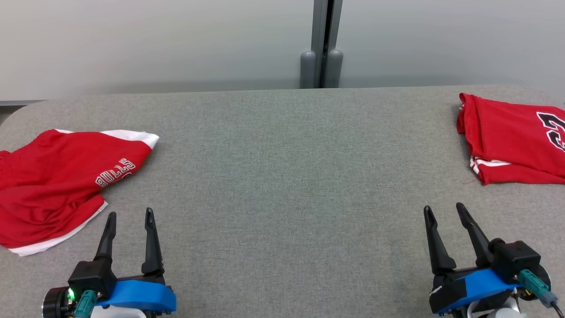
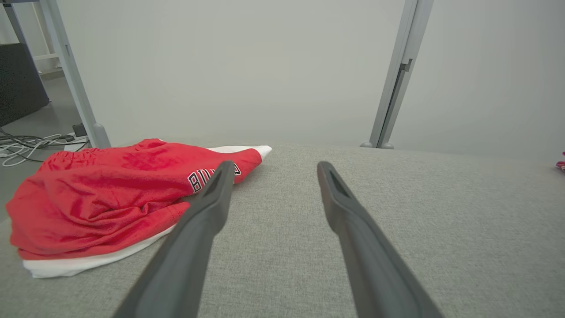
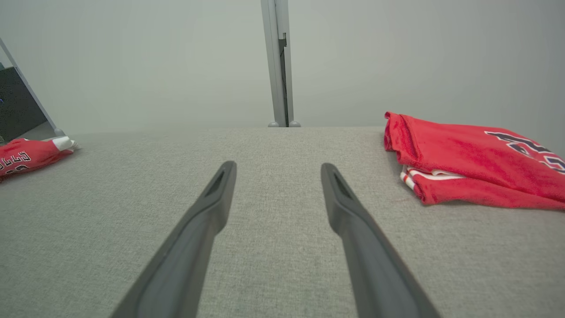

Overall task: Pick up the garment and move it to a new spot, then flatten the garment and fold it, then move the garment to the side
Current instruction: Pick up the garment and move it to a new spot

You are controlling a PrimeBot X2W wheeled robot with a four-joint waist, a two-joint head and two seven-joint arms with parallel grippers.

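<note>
A crumpled red garment [image 1: 57, 181] with white trim and "BULLS" lettering lies at the table's left edge; the left wrist view has the same garment [image 2: 110, 194] just left of my fingers. My left gripper [image 1: 130, 214] stands open near the front edge, just right of it, not touching. A folded red jersey [image 1: 512, 139] with a black number lies at the far right, also seen as the jersey [image 3: 468, 159] in the right wrist view. My right gripper [image 1: 443, 207] is open, in front of that jersey, with nothing between its fingers.
The grey fabric table [image 1: 287, 168] spreads wide between the two garments. A pale wall with a grey post [image 1: 324, 44] runs behind its far edge. Cables lie on the floor [image 2: 26, 145] beyond the table's left side.
</note>
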